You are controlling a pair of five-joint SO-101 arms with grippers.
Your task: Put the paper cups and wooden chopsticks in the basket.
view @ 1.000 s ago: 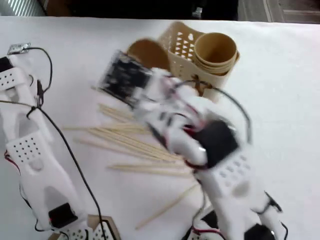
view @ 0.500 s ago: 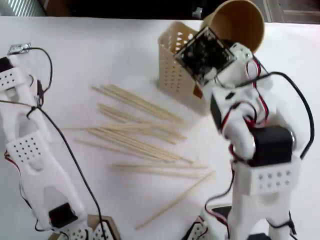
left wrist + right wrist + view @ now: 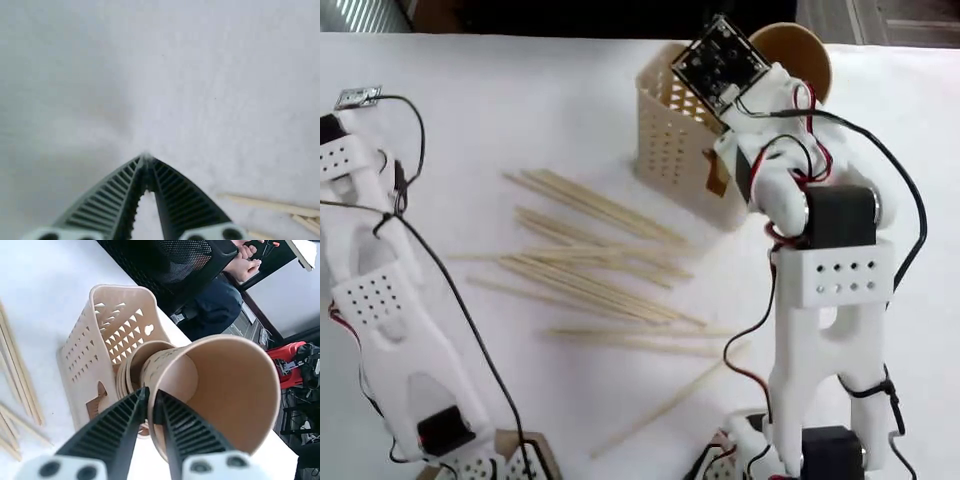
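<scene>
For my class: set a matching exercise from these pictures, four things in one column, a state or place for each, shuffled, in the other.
1 held paper cup
2 basket
3 wooden chopsticks
4 left gripper

A scattered flat on the table
B shut, holding nothing
C rim pinched by the right gripper
D upright, stacked cups inside

Pairs: 1-C, 2-D, 3-A, 4-B

One basket [image 3: 670, 150], one separate paper cup [image 3: 235, 385], several nested cups [image 3: 131, 371], a dozen-odd chopsticks [image 3: 590, 285]
</scene>
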